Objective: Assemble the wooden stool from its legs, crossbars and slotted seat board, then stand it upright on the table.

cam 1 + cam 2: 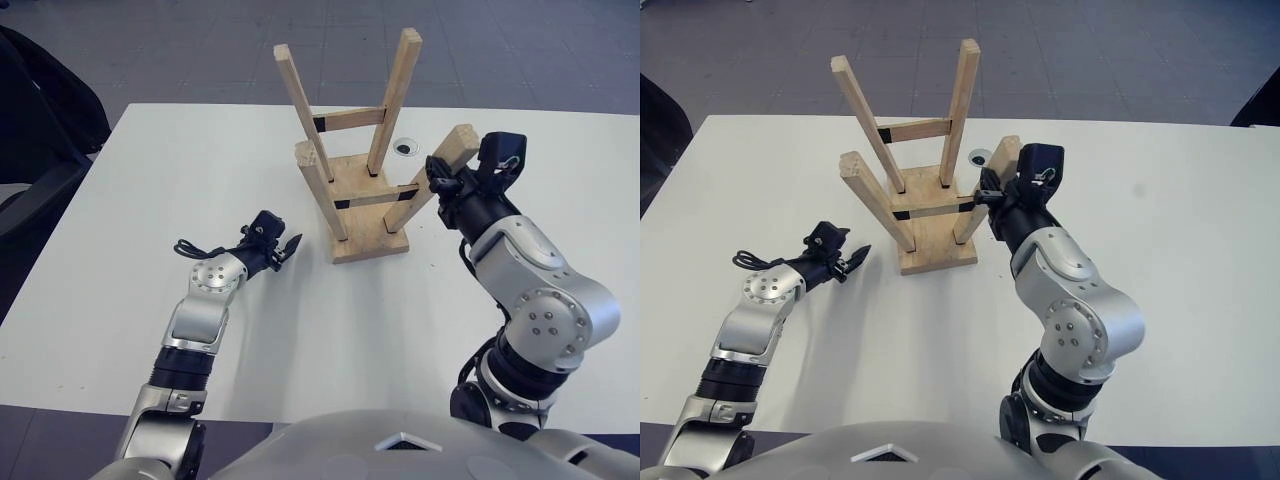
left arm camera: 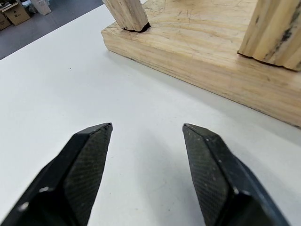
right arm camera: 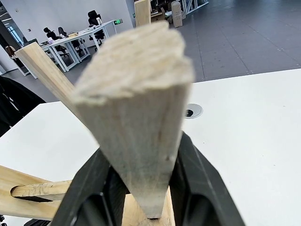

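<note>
The wooden stool stands upside down on the white table (image 1: 140, 220), its seat board (image 1: 372, 238) flat on the top and its legs pointing up. Two crossbars (image 1: 350, 119) (image 1: 377, 197) link the legs. My right gripper (image 1: 441, 186) is shut on the near right leg (image 1: 455, 150), just above the lower crossbar; the right wrist view has that leg (image 3: 136, 108) standing between the black fingers (image 3: 96, 188). My left gripper (image 1: 290, 246) rests low over the table left of the seat board, open and holding nothing. In the left wrist view, the board's edge (image 2: 211, 70) lies just beyond the fingertips (image 2: 94, 141).
A round cable hole (image 1: 405, 147) sits in the table behind the stool. A dark chair (image 1: 40, 130) stands off the table's left edge. Bare table top stretches in front of the stool and to both sides.
</note>
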Controlling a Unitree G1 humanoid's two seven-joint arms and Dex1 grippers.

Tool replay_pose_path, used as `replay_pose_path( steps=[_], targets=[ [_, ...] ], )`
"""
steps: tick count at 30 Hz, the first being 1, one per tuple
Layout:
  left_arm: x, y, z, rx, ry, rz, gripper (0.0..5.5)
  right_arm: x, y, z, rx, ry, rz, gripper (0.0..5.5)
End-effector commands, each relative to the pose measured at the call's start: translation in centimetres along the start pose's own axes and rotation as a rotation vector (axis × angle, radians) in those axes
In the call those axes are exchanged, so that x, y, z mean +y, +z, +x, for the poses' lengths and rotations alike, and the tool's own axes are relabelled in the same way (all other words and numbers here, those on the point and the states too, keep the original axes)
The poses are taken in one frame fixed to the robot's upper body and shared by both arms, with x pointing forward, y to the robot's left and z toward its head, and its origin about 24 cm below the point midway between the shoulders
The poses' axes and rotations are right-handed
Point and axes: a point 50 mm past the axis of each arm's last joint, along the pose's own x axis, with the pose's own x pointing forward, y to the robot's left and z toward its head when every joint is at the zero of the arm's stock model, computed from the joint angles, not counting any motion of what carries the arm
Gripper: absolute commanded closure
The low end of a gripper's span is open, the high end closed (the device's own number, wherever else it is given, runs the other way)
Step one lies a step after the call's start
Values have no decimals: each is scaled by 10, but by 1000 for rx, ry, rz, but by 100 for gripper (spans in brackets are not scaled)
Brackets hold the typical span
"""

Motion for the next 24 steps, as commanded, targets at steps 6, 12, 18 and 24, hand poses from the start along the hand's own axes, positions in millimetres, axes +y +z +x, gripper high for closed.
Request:
replay_pose_path(
  steps=[6,12,18,24],
  targets=[
    [76,-14,-40,55,198,26,270,-37,29,46,47,428,-127,447],
    [98,-25,-55,78,238,0,270,-54,15,62,127,676,23,447],
    [97,-33,-56,105,230,-7,270,-61,21,60,133,963,-149,447],
    [85,-35,-47,106,195,-4,270,-50,20,57,35,1059,-483,446]
  ],
)
